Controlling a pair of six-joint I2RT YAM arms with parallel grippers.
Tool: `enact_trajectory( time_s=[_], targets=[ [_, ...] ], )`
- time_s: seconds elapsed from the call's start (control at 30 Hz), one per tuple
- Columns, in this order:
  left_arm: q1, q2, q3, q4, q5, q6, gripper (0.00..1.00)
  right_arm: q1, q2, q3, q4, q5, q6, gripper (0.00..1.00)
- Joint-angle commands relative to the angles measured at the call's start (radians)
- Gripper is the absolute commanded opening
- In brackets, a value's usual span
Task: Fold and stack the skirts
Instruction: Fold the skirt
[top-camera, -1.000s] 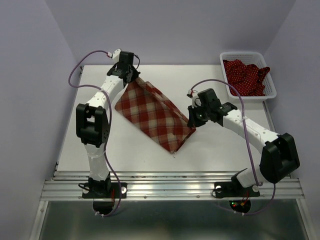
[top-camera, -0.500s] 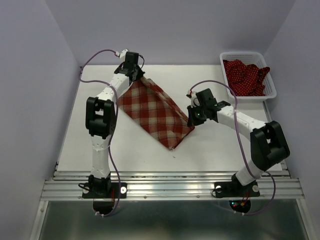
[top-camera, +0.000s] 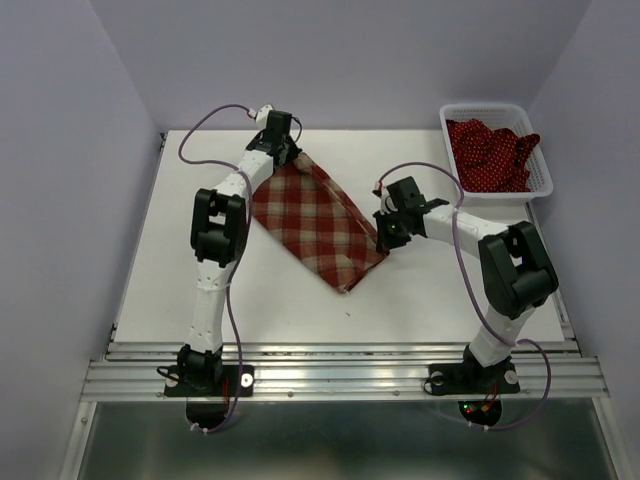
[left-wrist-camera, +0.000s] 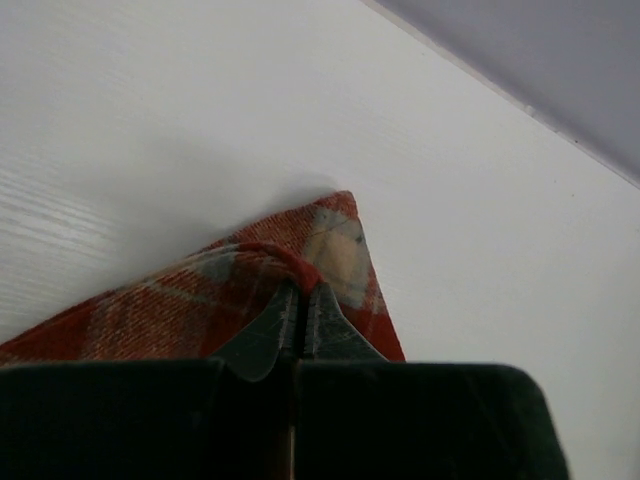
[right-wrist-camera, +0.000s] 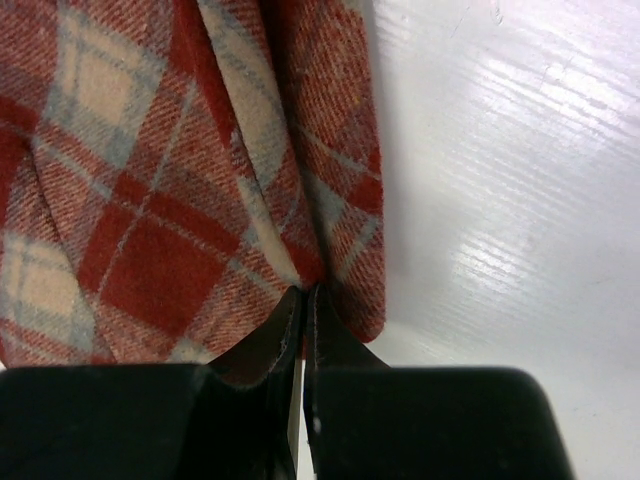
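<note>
I see a white table (top-camera: 420, 300) w/ faint wood grain, closed in by plain lilac walls: far wall (top-camera: 350, 60), left wall (top-camera: 50, 200), right wall (top-camera: 610, 130). At the near edge is an alu rail (top-camera: 340, 375), w/ a grey surface (top-camera: 340, 440) below it. Light is even, shadows soft.

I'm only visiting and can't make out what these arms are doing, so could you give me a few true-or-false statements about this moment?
1. The left pincer is shut on a corner of the plaid skirt. True.
2. The right pincer is open and clear of the cloth. False: it is shut on the plaid skirt's edge.
3. The dark red dotted cloth lies in the white basket. True.
4. The basket stands at the near left corner of the table. False: it stands at the far right corner.
5. The plaid skirt lies on top of the dotted cloth. False: it is held out over the table, apart from the basket.
</note>
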Motion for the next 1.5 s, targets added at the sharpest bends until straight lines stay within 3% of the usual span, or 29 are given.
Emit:
enact_trajectory(
  time_s=[0.0, 0.43, 0.53, 0.57, 0.73, 0.77, 0.8, 0.83, 0.93, 0.97, 1.2, 1.3, 1.47],
  targets=[
    [0.007, -0.004, 0.072, 0.07, -0.01, -0.006, 0.0, -0.008, 0.019, 0.046, 0.045, 0.063, -0.004, 0.01],
    [0.007, 0.073, 0.118, 0.11, -0.007, -0.047, 0.04, -0.017, 0.034, 0.121, 0.049, 0.044, -0.004, 0.03],
    [0.007, 0.093, 0.135, 0.123, 0.006, -0.052, 0.19, -0.017, 0.045, 0.129, 0.045, 0.088, 0.013, 0.13],
    [0.007, 0.097, 0.139, 0.125, 0.01, -0.052, 0.25, -0.017, 0.042, 0.129, 0.045, 0.108, 0.022, 0.26],
    [0.009, 0.091, 0.152, 0.137, 0.053, -0.046, 0.62, -0.017, 0.004, 0.149, 0.045, 0.205, 0.022, 0.65],
    [0.009, 0.084, 0.15, 0.143, 0.059, -0.044, 0.7, -0.017, -0.004, 0.155, 0.045, 0.205, 0.022, 0.69],
    [0.009, 0.065, 0.146, 0.151, 0.071, -0.039, 0.91, -0.017, -0.016, 0.164, 0.045, 0.199, 0.016, 0.72],
    [0.009, 0.054, 0.141, 0.159, 0.076, -0.035, 0.99, -0.017, -0.024, 0.167, 0.046, 0.188, 0.012, 0.76],
    [0.007, 0.004, 0.113, 0.175, 0.085, -0.024, 0.99, -0.017, -0.041, 0.169, 0.048, 0.11, 0.002, 0.88],
    [0.007, -0.01, 0.104, 0.179, 0.088, -0.012, 0.99, -0.017, -0.05, 0.166, 0.049, 0.085, 0.001, 1.0],
    [0.007, -0.176, -0.073, 0.142, 0.102, 0.097, 0.99, -0.008, -0.073, 0.12, 0.079, -0.101, 0.03, 1.0],
    [0.01, -0.3, -0.288, 0.13, -0.026, 0.143, 0.99, 0.038, -0.088, 0.098, 0.069, -0.107, 0.038, 1.0],
    [0.05, -0.458, -0.456, 0.045, -0.168, 0.2, 0.99, 0.099, -0.143, 0.006, 0.089, -0.102, 0.103, 1.0]
  ],
)
